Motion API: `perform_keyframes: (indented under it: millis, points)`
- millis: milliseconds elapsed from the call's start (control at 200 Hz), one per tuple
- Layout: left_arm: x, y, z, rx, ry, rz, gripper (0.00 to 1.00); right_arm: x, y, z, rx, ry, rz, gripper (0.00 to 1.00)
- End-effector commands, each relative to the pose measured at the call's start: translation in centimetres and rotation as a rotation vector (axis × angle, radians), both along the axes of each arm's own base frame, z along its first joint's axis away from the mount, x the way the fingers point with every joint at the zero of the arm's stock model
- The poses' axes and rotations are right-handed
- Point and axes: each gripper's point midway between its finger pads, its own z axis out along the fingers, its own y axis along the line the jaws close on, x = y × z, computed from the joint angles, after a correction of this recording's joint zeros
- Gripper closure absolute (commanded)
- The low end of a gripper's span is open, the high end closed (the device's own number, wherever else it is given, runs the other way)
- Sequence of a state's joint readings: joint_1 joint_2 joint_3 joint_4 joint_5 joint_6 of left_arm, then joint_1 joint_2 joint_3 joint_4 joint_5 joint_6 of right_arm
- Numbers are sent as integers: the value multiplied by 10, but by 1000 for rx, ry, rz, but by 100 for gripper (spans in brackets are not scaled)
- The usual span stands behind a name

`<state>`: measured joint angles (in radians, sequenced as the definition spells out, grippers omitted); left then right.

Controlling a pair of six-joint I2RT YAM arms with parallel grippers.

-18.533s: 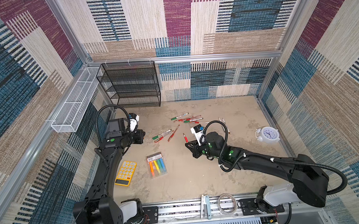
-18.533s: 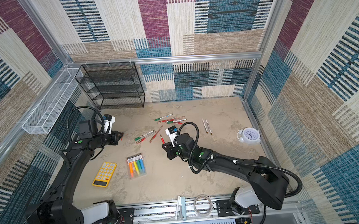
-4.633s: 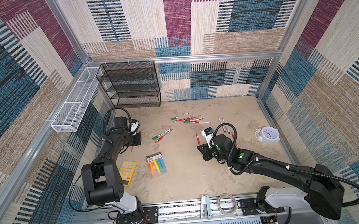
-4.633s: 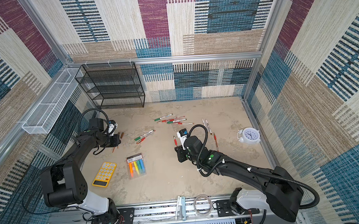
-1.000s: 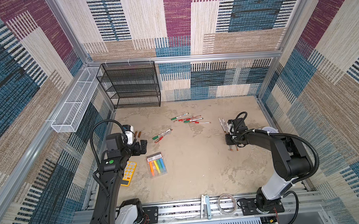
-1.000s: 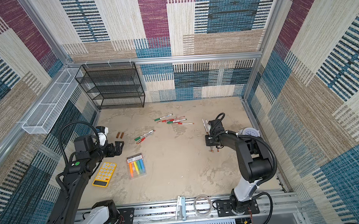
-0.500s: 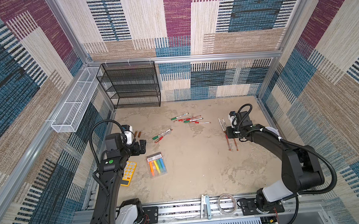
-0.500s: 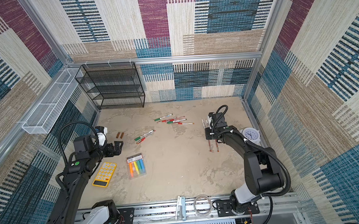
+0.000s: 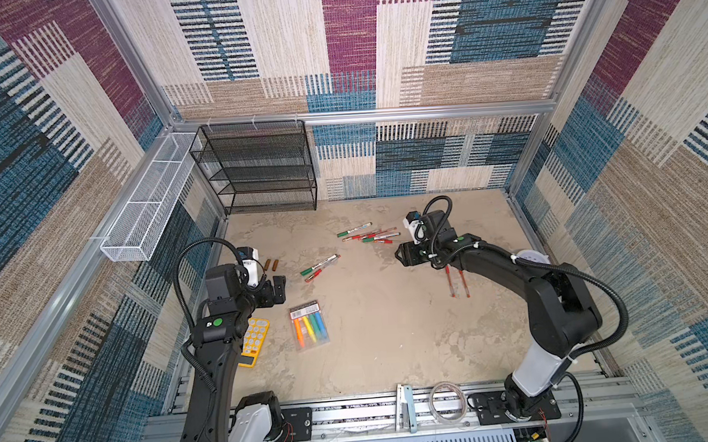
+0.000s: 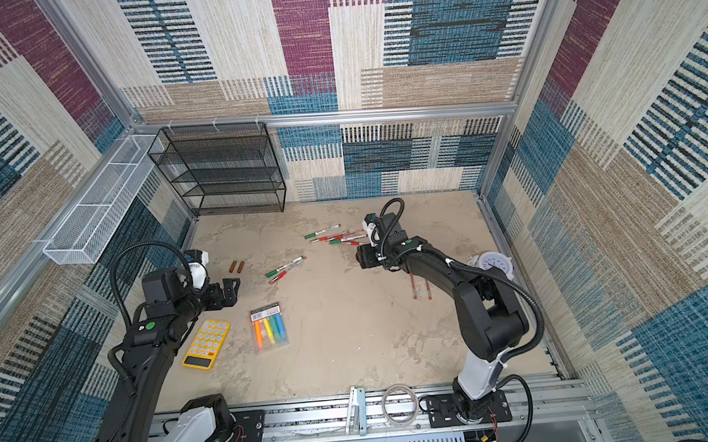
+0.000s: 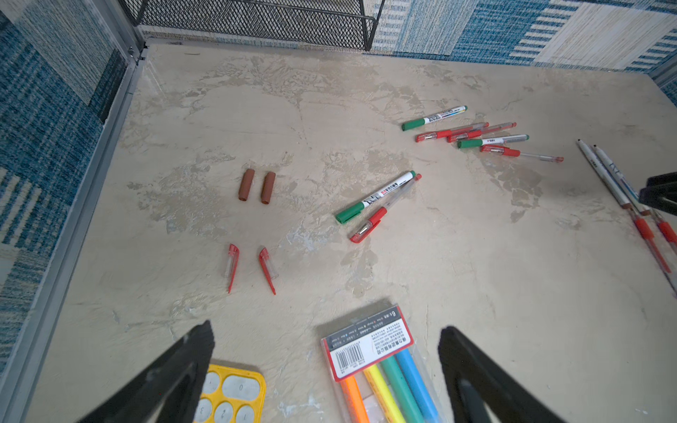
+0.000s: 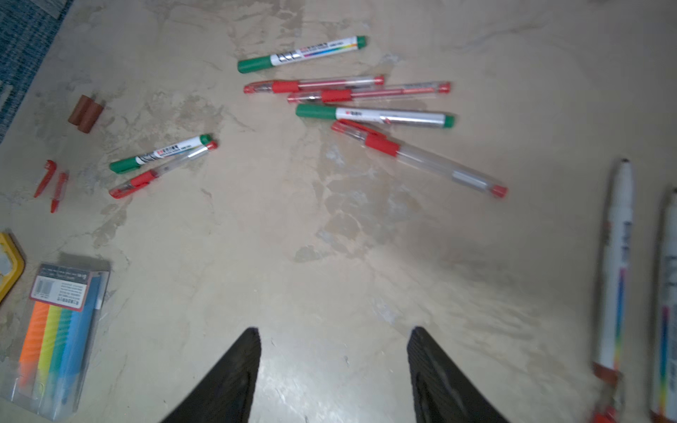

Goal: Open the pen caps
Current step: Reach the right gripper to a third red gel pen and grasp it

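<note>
While the left claw hangs spread wide and empty over the bench by the yellow calculator, two brown pen caps and two red clip caps lie loose on the bench beyond it. Mid-bench lie two capped pens, then five more capped pens. The right claw, jaws apart and holding nothing, hovers beside four uncapped pens.

**A:** Which caps do I have loose?

**B:** I see two brown caps lying side by side near the tabletop's left edge. Two red clip caps lie just in front of them.

**A:** And the pens?

**B:** I count seven capped pens mid-tabletop and toward the back. Two bare white markers and two bare red pens lie toward the right edge.
</note>
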<state>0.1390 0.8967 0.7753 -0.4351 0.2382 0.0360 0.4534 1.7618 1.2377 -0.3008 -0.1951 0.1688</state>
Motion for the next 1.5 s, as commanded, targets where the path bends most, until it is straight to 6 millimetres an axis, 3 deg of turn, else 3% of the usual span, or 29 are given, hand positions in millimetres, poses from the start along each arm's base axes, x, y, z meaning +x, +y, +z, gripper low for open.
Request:
perform_keyframes:
  millis: [0,265,661,962,1177,1493]
  points:
    - [2,1,2,25,-20,-10,1,14,38,5,93,-19,47,30]
    - [2,0,3,7,-17,-11,1,43,119,-11,163,17,168,26]
    - [3,1,5,11,-25,-6,1,83,185,-31,258,68,260,25]
    - [4,2,3,16,-13,-1,1,98,208,-50,307,111,278,26]
    - [4,2,2,12,-11,-4,1,92,213,-69,309,152,292,28]
    - [4,2,2,6,-8,-2,1,67,208,-93,258,223,323,30]
